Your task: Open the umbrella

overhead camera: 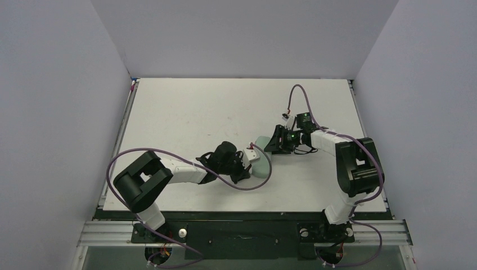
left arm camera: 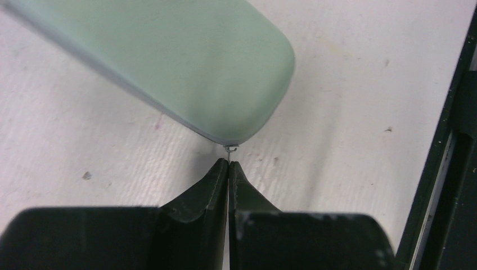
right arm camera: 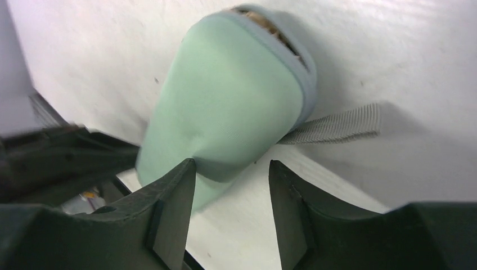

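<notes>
Your left gripper point(left arm camera: 228, 164) is closed, tips together at the rounded end of the mint-green case point(left arm camera: 185, 62). It sits just under a tiny metal loop point(left arm camera: 230, 148), which it may be pinching; that part is too small to tell. Your right gripper point(right arm camera: 232, 164) stands apart at the case's side edge, short of its other end on the tabletop point(right arm camera: 394, 50). The umbrella point(right arm camera: 264, 22) shows only as tan fabric in the case's open seam, beyond that gripper.
</notes>
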Robot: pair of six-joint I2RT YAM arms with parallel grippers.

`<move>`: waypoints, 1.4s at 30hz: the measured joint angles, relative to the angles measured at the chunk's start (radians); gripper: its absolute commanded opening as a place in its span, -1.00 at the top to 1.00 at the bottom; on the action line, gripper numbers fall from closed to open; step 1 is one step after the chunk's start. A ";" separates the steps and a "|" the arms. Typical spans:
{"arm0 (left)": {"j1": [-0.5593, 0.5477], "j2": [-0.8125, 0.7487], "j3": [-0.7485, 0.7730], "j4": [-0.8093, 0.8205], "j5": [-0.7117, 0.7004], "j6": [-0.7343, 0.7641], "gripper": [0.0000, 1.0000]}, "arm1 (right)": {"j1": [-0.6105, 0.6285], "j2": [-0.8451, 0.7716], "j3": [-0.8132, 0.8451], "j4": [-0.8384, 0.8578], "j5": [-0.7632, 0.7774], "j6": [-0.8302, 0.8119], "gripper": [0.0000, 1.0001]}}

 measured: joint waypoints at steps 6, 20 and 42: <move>0.056 0.022 0.056 -0.038 0.038 0.028 1.00 | -0.010 -0.105 -0.006 -0.204 0.026 -0.246 -0.07; 0.092 0.081 0.106 -0.058 0.069 0.120 1.00 | 0.097 -0.066 0.195 -0.244 -0.042 -0.337 0.39; 0.038 0.037 0.048 -0.042 0.005 0.081 1.00 | 0.167 0.168 0.134 0.040 -0.157 0.004 1.00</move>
